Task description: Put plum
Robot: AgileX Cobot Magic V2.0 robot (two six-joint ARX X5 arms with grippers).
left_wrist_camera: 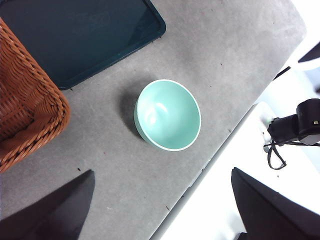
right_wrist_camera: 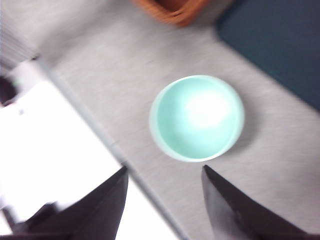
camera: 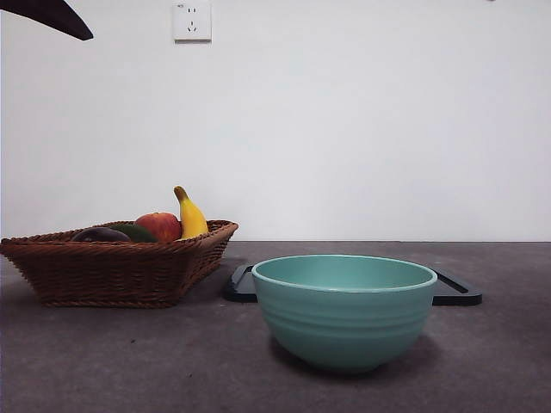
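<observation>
1. Plum [camera: 101, 234] low in a brown wicker basket [camera: 116, 271] at the left of the table, only its dark top showing over the rim.
2. Beside the plum, to its right in the same basket: a dark green fruit [camera: 135, 232], then a red apple [camera: 159, 226], then a yellow banana [camera: 190, 216] standing tilted, tip up.
3. Teal bowl [camera: 344, 310] near the middle of the table, closest to the front camera, upright and with nothing seen inside from either wrist view.
4. Dark flat tray [camera: 456, 291] behind the bowl, reaching from just right of the basket to past the bowl's right side; bowl apart from the basket.
5. Left gripper [left_wrist_camera: 160, 210] high above the table, jaws spread wide, nothing between them; bowl [left_wrist_camera: 168, 115], tray [left_wrist_camera: 80, 35] and a corner of the basket [left_wrist_camera: 27, 100] all far below in its wrist view.
6. Right gripper [right_wrist_camera: 165, 205] also raised well above the table, jaws parted with nothing held; wrist picture blurred, bowl [right_wrist_camera: 197, 117] below, a basket corner [right_wrist_camera: 172, 10] and the tray [right_wrist_camera: 280, 45] at the edges.
7. One black arm tip [camera: 52, 15] at the top left corner of the front view; not clear which arm.
8. White wall behind the table with a socket [camera: 192, 21] high up.
9. Grey table [camera: 129, 361] under everything.
</observation>
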